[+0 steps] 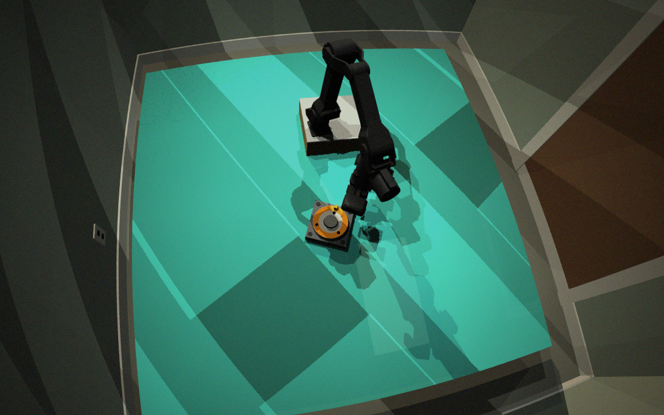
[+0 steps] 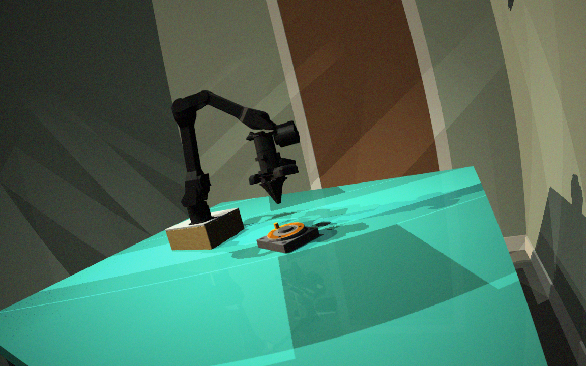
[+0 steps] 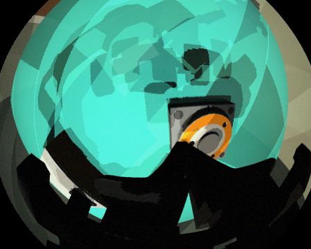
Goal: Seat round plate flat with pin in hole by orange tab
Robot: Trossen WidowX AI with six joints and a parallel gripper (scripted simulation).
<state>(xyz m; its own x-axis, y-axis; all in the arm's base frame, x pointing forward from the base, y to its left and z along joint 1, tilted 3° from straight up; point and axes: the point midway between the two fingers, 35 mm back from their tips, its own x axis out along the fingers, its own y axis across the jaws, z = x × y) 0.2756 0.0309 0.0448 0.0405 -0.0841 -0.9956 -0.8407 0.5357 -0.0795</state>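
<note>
The round plate (image 1: pixel 343 225) (image 2: pixel 300 227) (image 3: pixel 227 135) has an orange ring with small dark holes and sits around the grey post (image 1: pixel 330 221) (image 2: pixel 287 229) (image 3: pixel 209 142). It looks slightly tilted over the square dark-grey base (image 1: pixel 327 245) (image 2: pixel 281 248) (image 3: pixel 174 126). Its orange tab (image 1: pixel 335 207) (image 2: pixel 275 225) stands up on the side toward the arm's mount. The fingers hide the tab in the wrist view. The small pin cannot be made out. My gripper (image 2: pixel 279 202) (image 3: pixel 180 146) is shut and empty, pointing down above the plate, with a visible gap below its tips.
The arm's mount is a wooden block (image 1: pixel 319 148) (image 2: pixel 190 239) with a pale top, behind the base. The base rests on the turquoise table (image 1: pixel 210 154) (image 2: pixel 172 291) (image 3: pixel 107 138). Arm shadows fall beside the base. A wall socket (image 1: pixel 99 234) is at the far left.
</note>
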